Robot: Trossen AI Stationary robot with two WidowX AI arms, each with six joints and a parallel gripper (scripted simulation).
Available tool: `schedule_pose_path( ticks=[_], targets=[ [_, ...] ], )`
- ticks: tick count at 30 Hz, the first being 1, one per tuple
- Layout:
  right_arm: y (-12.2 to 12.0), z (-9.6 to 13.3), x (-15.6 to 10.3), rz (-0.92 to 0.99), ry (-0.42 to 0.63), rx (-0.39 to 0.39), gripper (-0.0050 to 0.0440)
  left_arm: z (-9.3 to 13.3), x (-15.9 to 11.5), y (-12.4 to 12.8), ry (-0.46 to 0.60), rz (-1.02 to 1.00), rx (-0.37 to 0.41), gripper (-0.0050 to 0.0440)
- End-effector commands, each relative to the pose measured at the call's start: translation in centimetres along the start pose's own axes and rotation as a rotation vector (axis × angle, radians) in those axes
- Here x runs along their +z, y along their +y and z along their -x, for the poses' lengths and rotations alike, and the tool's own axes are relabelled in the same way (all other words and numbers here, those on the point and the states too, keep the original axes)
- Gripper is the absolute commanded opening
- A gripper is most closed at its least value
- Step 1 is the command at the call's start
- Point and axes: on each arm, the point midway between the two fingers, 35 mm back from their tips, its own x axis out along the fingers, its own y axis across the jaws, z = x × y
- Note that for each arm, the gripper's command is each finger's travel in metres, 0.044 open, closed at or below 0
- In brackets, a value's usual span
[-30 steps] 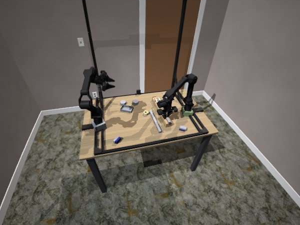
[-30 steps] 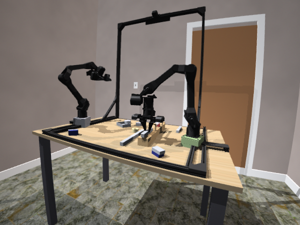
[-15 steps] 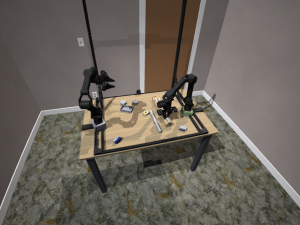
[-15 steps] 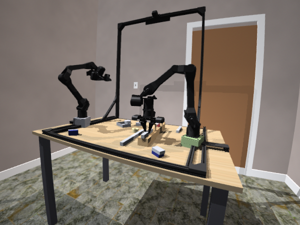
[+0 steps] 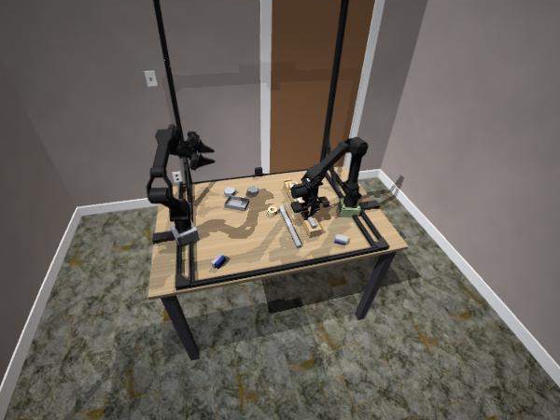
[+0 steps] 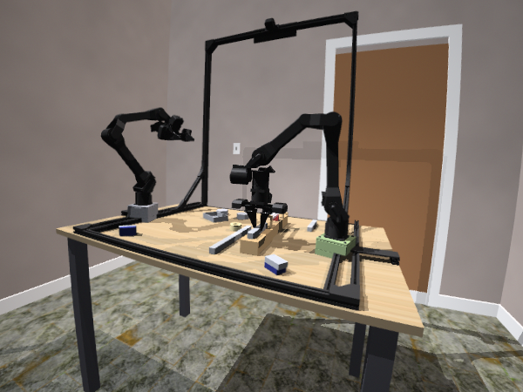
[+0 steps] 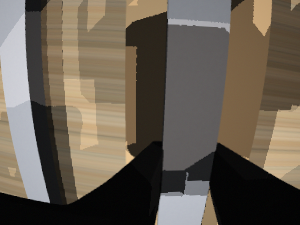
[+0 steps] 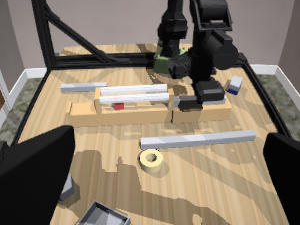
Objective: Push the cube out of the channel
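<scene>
The wooden channel (image 5: 314, 232) (image 6: 249, 246) (image 8: 135, 117) has pale rails on top; its short ledge with the raised lip is at the left in the right wrist view. The red cube (image 6: 275, 217) (image 8: 118, 106) is inside, seen beneath the rails, nearer that end. My left gripper (image 5: 309, 212) (image 6: 257, 226) (image 7: 185, 151) is shut on a grey bar (image 5: 312, 223) (image 6: 254, 233) (image 7: 196, 85) and holds it lengthwise over the long ledge at the opposite end. The bar's tip is near that mouth; how far in is unclear. My right gripper (image 5: 214, 155) (image 6: 192, 138) (image 8: 174, 141) is open, empty and high.
A long grey bar (image 5: 290, 226) (image 6: 228, 239) (image 8: 200, 139) lies beside the channel, a shorter one (image 6: 311, 225) (image 8: 82, 87) behind it. A yellow ring (image 5: 268, 211) (image 8: 144, 162), a grey tray (image 5: 235, 207) and blue-white blocks (image 5: 341, 239) (image 5: 218, 260) lie around.
</scene>
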Motion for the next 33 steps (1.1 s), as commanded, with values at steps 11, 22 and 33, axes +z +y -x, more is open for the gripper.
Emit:
schedule_pose_path(
  ticks=[11, 22, 33],
  targets=[
    [0.0, 0.0, 0.1, -0.002, -0.003, 0.0, 0.04, -0.2, 2.3, -0.3, -0.013, -0.006, -0.008, 0.004],
    [0.0, 0.0, 0.1, -0.002, -0.003, 0.0, 0.04, -0.2, 3.7, -0.3, -0.013, -0.006, -0.008, 0.004],
    [0.0, 0.0, 0.1, -0.002, -0.003, 0.0, 0.04, 0.0, 2.9, 0.0, 0.001, 0.001, 0.0, 0.02]
  ],
)
